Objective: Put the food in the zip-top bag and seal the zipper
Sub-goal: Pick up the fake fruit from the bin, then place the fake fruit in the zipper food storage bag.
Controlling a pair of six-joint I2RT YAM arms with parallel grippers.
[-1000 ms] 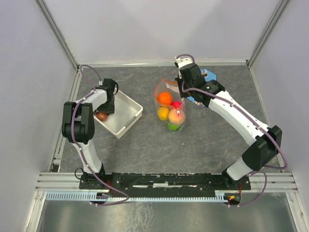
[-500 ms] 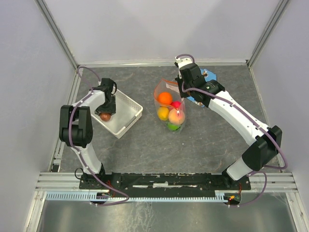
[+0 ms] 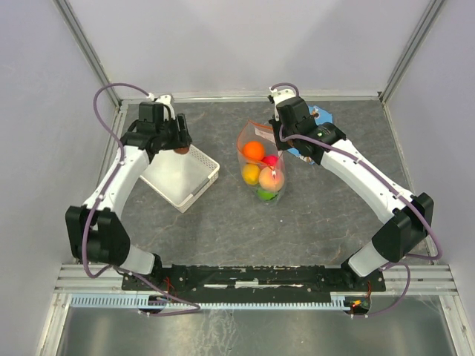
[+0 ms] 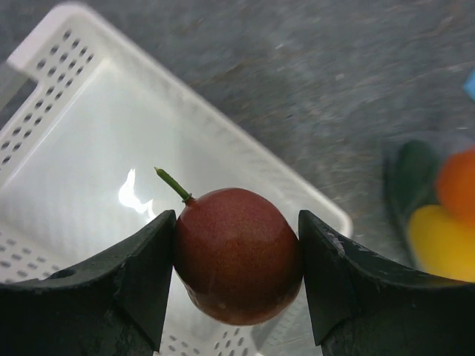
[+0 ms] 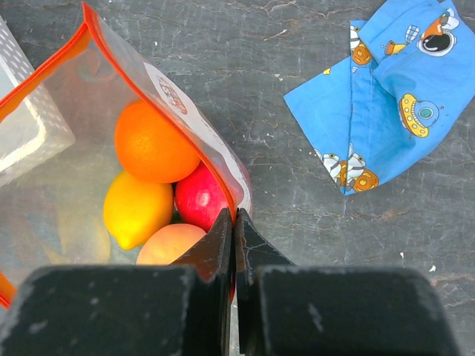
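The left gripper (image 4: 236,248) is squeezing a dark red fruit (image 4: 237,274) between its two black fingers. The fingers are pressing on both sides of the fruit, and its little green stem is poking up. The fruit is hanging in the air above the white basket (image 4: 82,170), over the basket's far edge in the top view.

The zip-top bag (image 5: 52,148) is being held upright, in the middle, just to the right of the basket. Its mouth is pointing up and is gaping open. The right gripper (image 5: 234,226) is pinching the bag's right side, right on the zipper (image 5: 111,41). Its fingers are closed tight on that red-orange strip, with only the thin plastic between them.

More fruit is sitting inside the bag. An orange fruit (image 5: 152,141) is lying nearest the mouth. A yellow fruit (image 5: 137,208) and a red-pink fruit (image 5: 200,200) are resting side by side behind it, touching it. A peach-coloured fruit (image 5: 167,245) is lying deeper in, and a green fruit (image 3: 266,194) is sitting at the very bottom.

A blue packet (image 5: 386,89) with cartoon pictures is lying flat on the table, to the right of the bag and apart from it.
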